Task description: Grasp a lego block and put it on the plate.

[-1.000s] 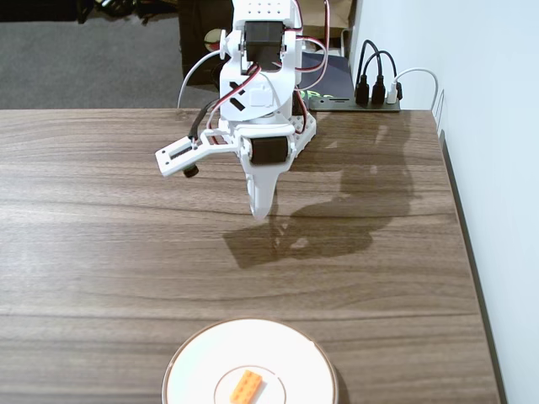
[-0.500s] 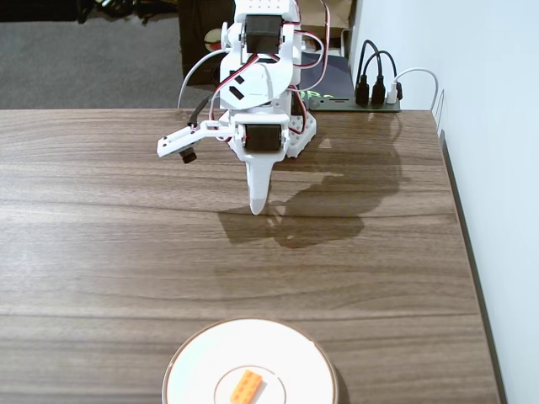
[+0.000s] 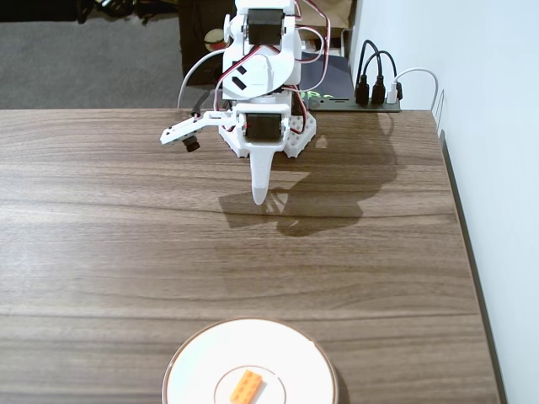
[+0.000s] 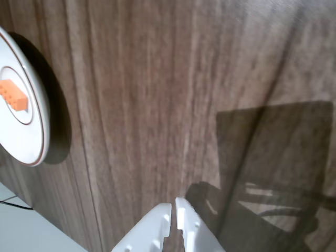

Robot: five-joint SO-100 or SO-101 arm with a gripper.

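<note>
The orange lego block [image 3: 247, 386] lies on the white plate [image 3: 194, 370] at the table's near edge in the fixed view. In the wrist view the lego block [image 4: 12, 95] and the plate [image 4: 37, 131] show at the left edge. My white gripper [image 3: 261, 199] hangs above the far half of the table, far from the plate, pointing down. Its fingers meet at the tips in the wrist view, where the gripper [image 4: 174, 203] is shut and holds nothing.
A black power strip [image 3: 370, 99] with plugged cables sits at the table's far right corner. A white wall [image 3: 488, 126] runs along the table's right edge. The arm's base [image 3: 269, 135] stands at the far edge.
The arm has folded back toward its base, and the gripper tip has drawn away from the plate. The lego block stays on the plate.
</note>
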